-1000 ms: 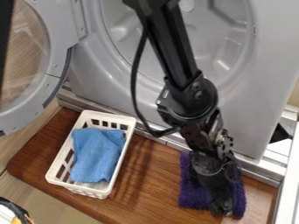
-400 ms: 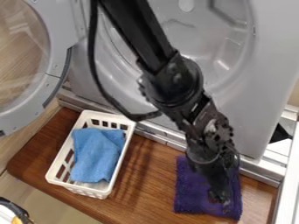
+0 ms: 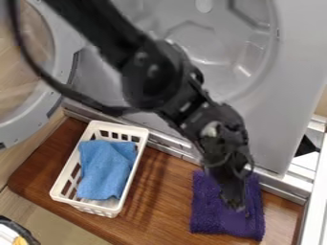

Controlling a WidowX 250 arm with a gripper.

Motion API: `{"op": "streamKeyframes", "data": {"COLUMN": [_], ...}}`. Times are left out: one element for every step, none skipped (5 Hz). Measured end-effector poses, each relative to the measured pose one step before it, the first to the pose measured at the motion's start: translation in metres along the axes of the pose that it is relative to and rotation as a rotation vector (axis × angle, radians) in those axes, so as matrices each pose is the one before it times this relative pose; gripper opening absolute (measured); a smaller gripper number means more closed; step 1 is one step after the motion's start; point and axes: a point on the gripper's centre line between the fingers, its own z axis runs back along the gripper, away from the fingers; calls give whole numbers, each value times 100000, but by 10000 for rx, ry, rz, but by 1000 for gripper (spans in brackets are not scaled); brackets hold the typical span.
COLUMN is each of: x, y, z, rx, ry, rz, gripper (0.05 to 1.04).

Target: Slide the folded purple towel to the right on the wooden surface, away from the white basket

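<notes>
At 5 o'clock in the camera view, a purple cloth (image 3: 209,215) lies flat on a brown wooden board (image 3: 159,191). The black gripper (image 3: 235,205) points down over its middle; it is not touching the cloth, and the gripper is spread. Between 7 and 8 o'clock, a white slotted basket (image 3: 122,203) stands on the same board, holding a crumpled blue cloth (image 3: 105,167). Beyond, toward 12 o'clock, is a grey machine (image 3: 281,86) with a round opening; its glazed door (image 3: 60,79) hangs open at 10 o'clock.
</notes>
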Motion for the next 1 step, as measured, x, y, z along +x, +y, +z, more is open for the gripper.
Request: {"op": "streamKeyframes", "data": {"x": [-402], "y": [56], "z": [1303], "rx": [50], "ry": [-152], "rz": [10], "gripper": [998]}}
